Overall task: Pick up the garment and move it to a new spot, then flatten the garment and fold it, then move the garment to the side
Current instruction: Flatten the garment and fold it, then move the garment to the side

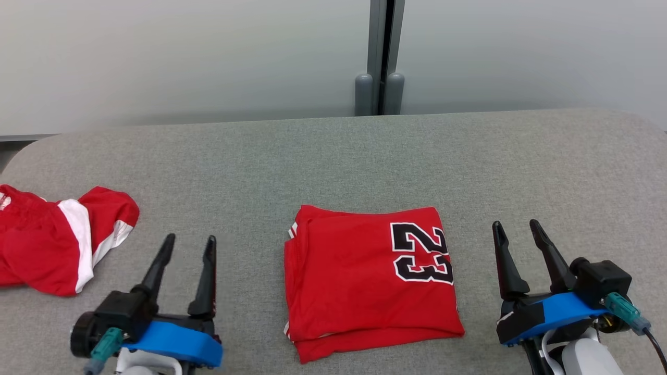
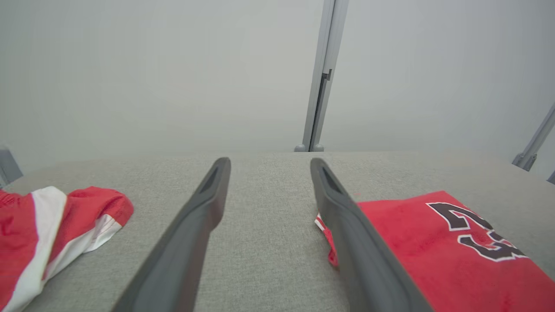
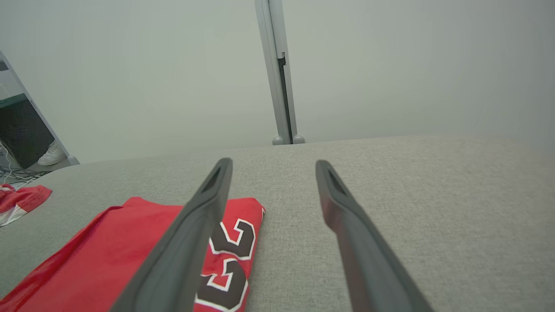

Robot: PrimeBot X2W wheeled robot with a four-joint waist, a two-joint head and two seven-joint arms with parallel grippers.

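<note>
Head view: the folded red jersey (image 1: 372, 281) of smooth cloth, with a black and white number 23, lies as a neat rectangle in the middle of the grey fabric-covered table (image 1: 333, 156), close to my side. My left gripper (image 1: 190, 238) stands beside its left edge and my right gripper (image 1: 516, 224) beside its right edge. Both have their two dark fingers spread apart, hold nothing and do not touch the cloth. A crumpled red and white garment (image 1: 57, 239) lies at the far left, well apart from the jersey.

Left wrist view: the left gripper (image 2: 269, 160) is wide apart, with grey table between the fingers. The jersey (image 2: 433, 251) is at the right, partly behind one finger; I cannot tell if that finger touches it. The crumpled garment (image 2: 52, 229) is at the left.

Right wrist view: the right gripper (image 3: 273, 161) is also spread and empty. The jersey (image 3: 108, 255) lies at the lower left, partly behind one finger.

I judge that the folding is done and the last step is in hand: to move the jersey to the side. For this I would bring both grippers low to its two edges and pinch through all the layers, so that the fold does not open. Both arms should then travel together. The left side already carries the other garment, so the right seems better.
</note>
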